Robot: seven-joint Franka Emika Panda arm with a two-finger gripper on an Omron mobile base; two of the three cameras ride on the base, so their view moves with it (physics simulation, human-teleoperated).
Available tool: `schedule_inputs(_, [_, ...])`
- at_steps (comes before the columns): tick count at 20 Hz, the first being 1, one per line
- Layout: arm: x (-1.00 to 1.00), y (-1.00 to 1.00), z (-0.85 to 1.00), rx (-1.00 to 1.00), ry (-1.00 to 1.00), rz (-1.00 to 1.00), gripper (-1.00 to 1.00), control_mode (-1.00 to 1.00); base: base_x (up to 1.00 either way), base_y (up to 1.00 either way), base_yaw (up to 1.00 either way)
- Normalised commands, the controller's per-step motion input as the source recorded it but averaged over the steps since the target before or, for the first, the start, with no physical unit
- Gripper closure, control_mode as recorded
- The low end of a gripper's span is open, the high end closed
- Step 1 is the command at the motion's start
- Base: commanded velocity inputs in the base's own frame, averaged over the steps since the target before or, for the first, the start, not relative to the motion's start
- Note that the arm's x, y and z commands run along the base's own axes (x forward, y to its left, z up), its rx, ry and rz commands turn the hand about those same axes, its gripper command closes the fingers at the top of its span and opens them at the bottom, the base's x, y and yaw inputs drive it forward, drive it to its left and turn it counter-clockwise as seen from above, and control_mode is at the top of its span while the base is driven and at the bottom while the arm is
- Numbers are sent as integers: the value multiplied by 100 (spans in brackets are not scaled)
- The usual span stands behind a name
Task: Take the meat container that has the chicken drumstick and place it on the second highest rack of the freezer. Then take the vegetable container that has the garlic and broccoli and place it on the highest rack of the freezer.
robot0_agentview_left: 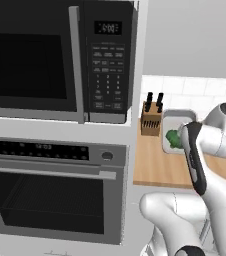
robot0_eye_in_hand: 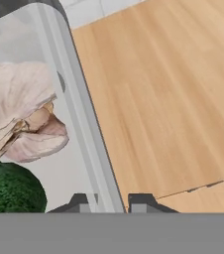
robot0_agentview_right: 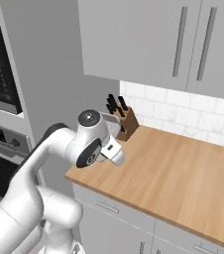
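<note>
1. Gripper (robot0_eye_in_hand: 110, 202): in the hand view its two dark fingertips (robot0_eye_in_hand: 79, 202) rise at the bottom edge, one on each side of the grey rim of the vegetable container (robot0_eye_in_hand: 86, 134). The tips sit close to the rim, with a narrow gap between them; they hold the rim.
2. In the left base view the white arm (robot0_agentview_left: 205, 150) reaches forward over the container, and the hand itself is hidden behind the forearm.
3. Vegetable container: a light grey tray held up above the wooden counter (robot0_eye_in_hand: 173, 99), near the counter's left end. In the left base view its rim (robot0_agentview_left: 177, 116) shows just right of the knife block (robot0_agentview_left: 150, 122).
4. Garlic (robot0_eye_in_hand: 20, 114): a whitish-pink bulb lying inside the tray, close to the rim wall the fingertips flank.
5. Broccoli (robot0_eye_in_hand: 12, 191): a dark green floret inside the same tray, just beside the garlic; touching or not cannot be told. A patch of green (robot0_agentview_left: 173, 139) also shows in the left base view beside the forearm.
6. Surroundings: a microwave (robot0_agentview_left: 60, 57) sits above a wall oven (robot0_agentview_left: 55, 190) in the tall unit left of the counter. Grey upper cabinets (robot0_agentview_right: 153, 39) hang over a white tiled backsplash (robot0_agentview_right: 183, 116).
7. Right base view: the knife block (robot0_agentview_right: 126, 121) stands at the counter's back corner, and the arm's wrist blocks the tray.
</note>
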Motion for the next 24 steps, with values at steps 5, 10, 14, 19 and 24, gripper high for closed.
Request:
schedule_inputs(5, [-18,-1,0,4,0,0,100,100,-25,0,2])
schedule_inputs(10, [0,0,0,0,0,0,100,100,-74,20,27])
schedule_inputs(14, [0,0,0,0,0,0,100,100,-76,34,42])
schedule_inputs(19, [0,0,0,0,0,0,100,100,-61,54,44])
schedule_inputs(24, [0,0,0,0,0,0,100,100,1,100,32])
